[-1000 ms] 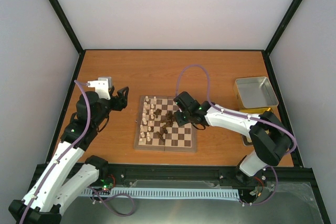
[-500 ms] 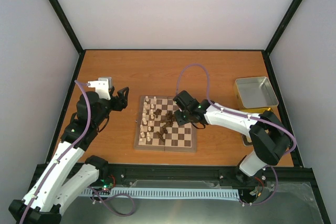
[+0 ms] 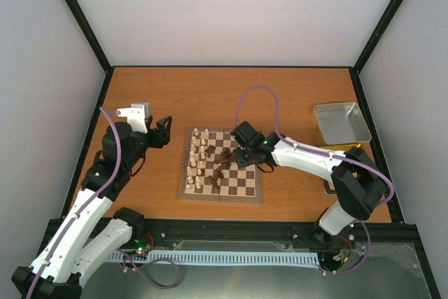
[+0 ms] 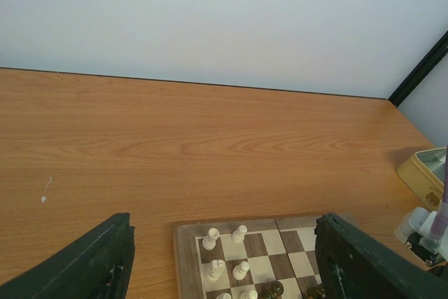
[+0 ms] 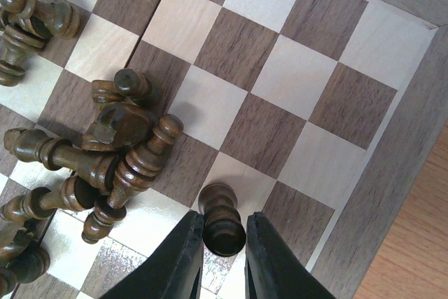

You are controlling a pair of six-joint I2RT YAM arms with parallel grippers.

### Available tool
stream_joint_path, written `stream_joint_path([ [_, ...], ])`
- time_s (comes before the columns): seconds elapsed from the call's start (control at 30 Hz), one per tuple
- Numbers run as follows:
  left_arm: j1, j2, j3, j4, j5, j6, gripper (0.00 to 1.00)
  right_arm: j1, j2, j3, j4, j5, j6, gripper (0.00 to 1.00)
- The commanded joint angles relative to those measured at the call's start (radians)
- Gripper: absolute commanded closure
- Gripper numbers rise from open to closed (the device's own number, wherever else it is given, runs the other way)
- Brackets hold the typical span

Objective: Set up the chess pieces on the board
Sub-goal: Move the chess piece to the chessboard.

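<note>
little has changed in the last second: in the top view the right arm has nudged its wrist slightly toward the top of the frame. the heap of dark chess pieces (image 5: 115, 152) still lies tumbled mid-board, with the squares by the board (image 5: 392, 173) border bare. i judge the dark side barely begun. the right arm reaches low across the board, its right fingers (image 5: 178, 257) flanking one dark pawn (image 5: 221, 215) at lower centre of the wrist view, over a light square near the border. whether they pinch it or stand just clear i cannot tell. the left arm waits left of the board, left fingers (image 4: 91, 264) spread wide and empty above the worktop (image 4: 210, 124).
</note>
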Motion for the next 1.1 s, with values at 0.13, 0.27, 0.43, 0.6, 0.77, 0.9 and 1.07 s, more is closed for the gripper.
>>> stream_joint_path([
  [0.13,-0.005,-0.008,0.007,0.012,-0.010,0.009,0.28,-0.002,-0.007,0.053,-0.006,-0.013,0.000,0.81],
  [0.27,-0.005,-0.011,0.006,0.013,-0.010,0.006,0.28,-0.002,-0.002,0.051,-0.013,-0.017,-0.004,0.85],
  [0.43,-0.005,-0.014,0.005,0.011,-0.011,0.006,0.28,-0.002,0.003,0.051,-0.020,-0.018,-0.007,0.82],
  [0.6,-0.005,-0.015,0.005,0.010,-0.011,0.005,0.27,-0.001,0.019,0.063,-0.026,-0.028,-0.015,0.80],
  [0.77,-0.005,-0.018,0.005,0.009,-0.013,0.006,0.27,-0.001,0.036,0.071,-0.038,-0.025,-0.016,0.82],
  [0.9,-0.005,-0.017,0.005,0.011,-0.011,0.004,0.27,-0.001,0.038,0.073,-0.049,-0.006,-0.009,0.86],
  [1.07,-0.005,-0.015,0.006,0.012,-0.011,0.005,0.27,0.001,0.033,0.077,-0.068,0.051,0.002,0.88],
])
